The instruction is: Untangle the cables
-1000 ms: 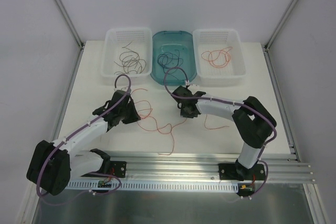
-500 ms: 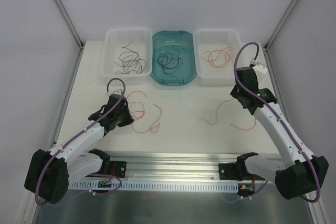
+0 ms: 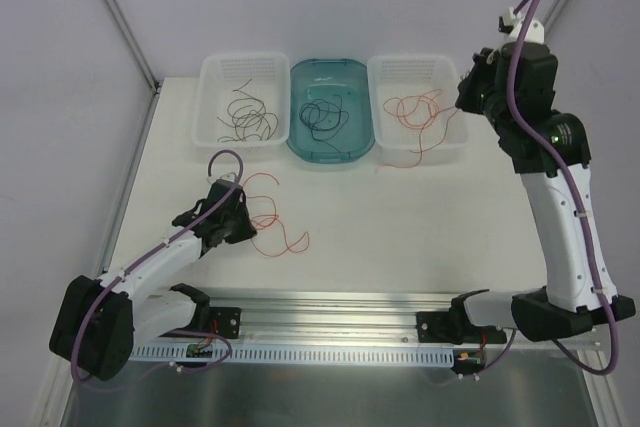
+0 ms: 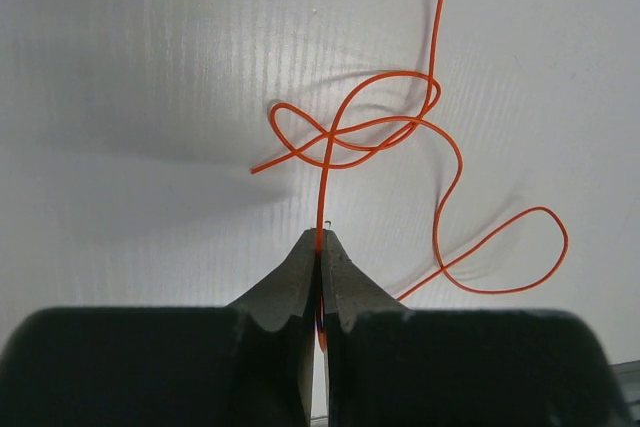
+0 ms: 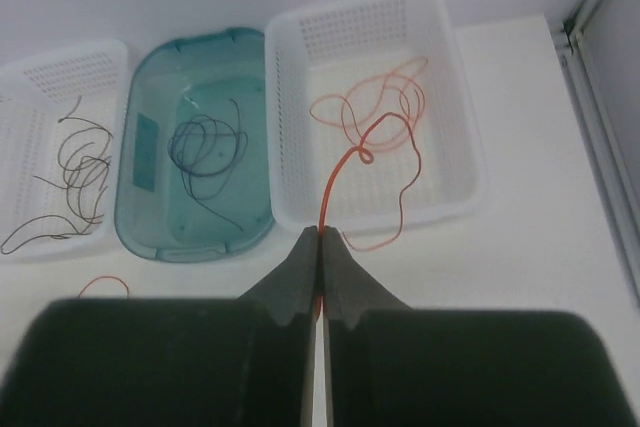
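- Left white basket (image 3: 213,75): the dark brown cables (image 3: 248,119) lie in it as they did a second ago. Nothing for you here.
- Left gripper (image 3: 240,229): it has barely shifted and stays low at the left of the table (image 3: 340,237), jaws pinched shut on the table strand (image 4: 380,132), a red-orange cable.
- A second ago red-orange wire ran between your two grippers at mid-table. Now that link is gone and the table strand lies alone just right of the left gripper, so the pull-apart looks to have worked.
- In the left wrist view the table strand crosses itself in a loose loop ahead of the fingertips. I judge it not yet fully straightened, and I can't tell if it is a true knot.
- Teal bin (image 3: 332,75): the dark blue-black cables (image 3: 325,117) inside are unchanged.
- Right white basket (image 3: 415,63): the red-orange cables (image 3: 408,107) already sit in it, so this is likely the target for the same colour.
- Right gripper (image 3: 463,104): this is the big change. It has swung from mid-table out to the right and up, and now hangs above the right white basket's right side.
- Its jaws are closed on the lifted strand (image 5: 345,172), which dangles across the basket. The low end trails past the near wall toward the table, and I can't tell if it touches.
- My read: one cable is freed and carried to its basket. You'd next bring it further over the basket so the tail clears the wall before you let go.
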Controlling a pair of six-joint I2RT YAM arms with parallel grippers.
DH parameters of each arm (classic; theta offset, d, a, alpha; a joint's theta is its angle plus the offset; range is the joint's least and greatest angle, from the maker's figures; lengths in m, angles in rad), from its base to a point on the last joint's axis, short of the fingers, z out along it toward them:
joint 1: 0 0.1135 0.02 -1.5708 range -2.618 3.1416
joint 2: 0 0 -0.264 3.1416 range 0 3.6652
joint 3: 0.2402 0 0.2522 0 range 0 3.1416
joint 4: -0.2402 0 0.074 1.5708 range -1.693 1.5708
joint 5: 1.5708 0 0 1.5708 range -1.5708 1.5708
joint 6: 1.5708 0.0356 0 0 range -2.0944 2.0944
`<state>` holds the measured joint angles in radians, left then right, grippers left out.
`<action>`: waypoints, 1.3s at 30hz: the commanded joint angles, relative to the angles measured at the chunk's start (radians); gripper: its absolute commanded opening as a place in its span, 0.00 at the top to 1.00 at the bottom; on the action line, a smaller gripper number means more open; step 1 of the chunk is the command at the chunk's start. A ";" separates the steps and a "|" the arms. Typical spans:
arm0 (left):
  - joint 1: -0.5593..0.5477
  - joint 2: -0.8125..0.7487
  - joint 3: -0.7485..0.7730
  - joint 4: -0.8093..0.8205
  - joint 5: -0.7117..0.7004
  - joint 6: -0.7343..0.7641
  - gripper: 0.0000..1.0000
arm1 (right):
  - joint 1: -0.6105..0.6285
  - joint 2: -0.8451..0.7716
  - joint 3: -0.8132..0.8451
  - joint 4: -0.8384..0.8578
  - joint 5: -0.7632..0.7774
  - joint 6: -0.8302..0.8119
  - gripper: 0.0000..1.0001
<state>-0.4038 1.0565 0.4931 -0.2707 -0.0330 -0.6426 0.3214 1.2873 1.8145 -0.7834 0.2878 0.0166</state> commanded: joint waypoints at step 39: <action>-0.124 -0.004 0.078 0.082 0.318 0.135 1.00 | -0.127 0.385 -0.101 0.306 -0.418 -0.089 0.34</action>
<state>-0.5163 1.0920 0.5362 -0.2222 0.2367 -0.5339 0.1661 1.8580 1.8053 -0.4568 0.0132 -0.1196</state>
